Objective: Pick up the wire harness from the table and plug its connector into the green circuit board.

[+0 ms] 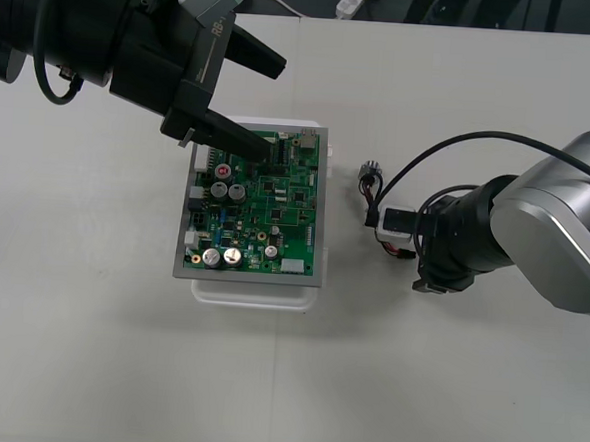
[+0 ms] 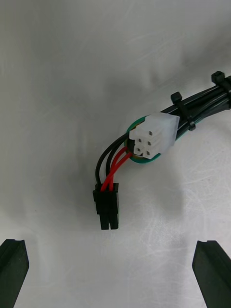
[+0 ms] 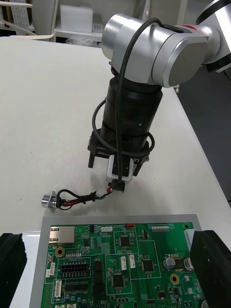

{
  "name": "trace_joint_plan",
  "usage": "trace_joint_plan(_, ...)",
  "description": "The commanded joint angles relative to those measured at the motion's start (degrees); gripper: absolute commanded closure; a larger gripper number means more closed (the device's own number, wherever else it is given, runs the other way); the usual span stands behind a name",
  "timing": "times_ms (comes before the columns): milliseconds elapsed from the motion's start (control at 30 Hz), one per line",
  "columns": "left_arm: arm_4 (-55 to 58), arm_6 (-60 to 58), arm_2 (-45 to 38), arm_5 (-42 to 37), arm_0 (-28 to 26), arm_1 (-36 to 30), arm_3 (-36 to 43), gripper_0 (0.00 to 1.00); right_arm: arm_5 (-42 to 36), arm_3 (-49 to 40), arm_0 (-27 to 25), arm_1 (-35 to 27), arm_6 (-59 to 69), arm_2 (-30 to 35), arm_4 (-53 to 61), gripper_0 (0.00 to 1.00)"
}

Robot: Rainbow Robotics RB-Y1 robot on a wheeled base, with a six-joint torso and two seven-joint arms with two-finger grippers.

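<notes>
The green circuit board (image 1: 260, 214) sits on its white base (image 1: 255, 294) mid-table. My left gripper (image 1: 280, 110) hangs open over the board's far edge, one finger (image 1: 235, 137) reaching across it. In the left wrist view the board (image 3: 120, 260) lies between the open fingers (image 3: 209, 264). The wire harness (image 1: 370, 184) lies on the table right of the board. My right gripper (image 1: 418, 251) hovers directly over it. In the right wrist view the black plug (image 2: 107, 208) with red and black wires lies on the table between the wide-open fingers (image 2: 12, 267), untouched. The metal socket (image 3: 48, 199) lies toward the board.
A white connector (image 2: 153, 134) on a tie-wrapped bundle of black cables is part of the harness in the right wrist view. The right arm's silver link (image 1: 565, 228) reaches in from the table's right side. Bare table surrounds the board.
</notes>
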State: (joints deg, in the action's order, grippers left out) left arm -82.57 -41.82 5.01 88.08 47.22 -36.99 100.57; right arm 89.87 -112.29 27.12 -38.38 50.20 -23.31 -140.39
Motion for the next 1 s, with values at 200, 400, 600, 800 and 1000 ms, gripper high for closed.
trace_joint_plan(200,0.83,-0.71,0.27,-2.82,2.97,0.60,0.41,0.00,0.13,0.05,2.05,-0.38,1.92,-2.53,-0.85,0.00)
trace_joint_plan(400,0.83,-0.71,0.27,-2.82,2.97,0.60,0.41,0.00,0.13,1.37,2.32,-0.38,2.01,-2.97,-0.32,0.00)
trace_joint_plan(600,0.83,-0.71,0.27,-2.82,2.97,0.60,0.41,0.00,0.13,2.95,3.64,-0.38,2.10,-3.93,0.47,0.00)
trace_joint_plan(800,0.83,-0.71,0.27,-2.82,2.97,0.60,0.41,0.00,0.13,2.95,4.25,-0.38,2.36,-4.20,0.91,0.00)
trace_joint_plan(1000,0.83,-0.71,0.27,-2.82,2.97,0.60,0.41,0.00,0.13,3.13,5.13,-0.38,2.45,-5.34,0.30,0.00)
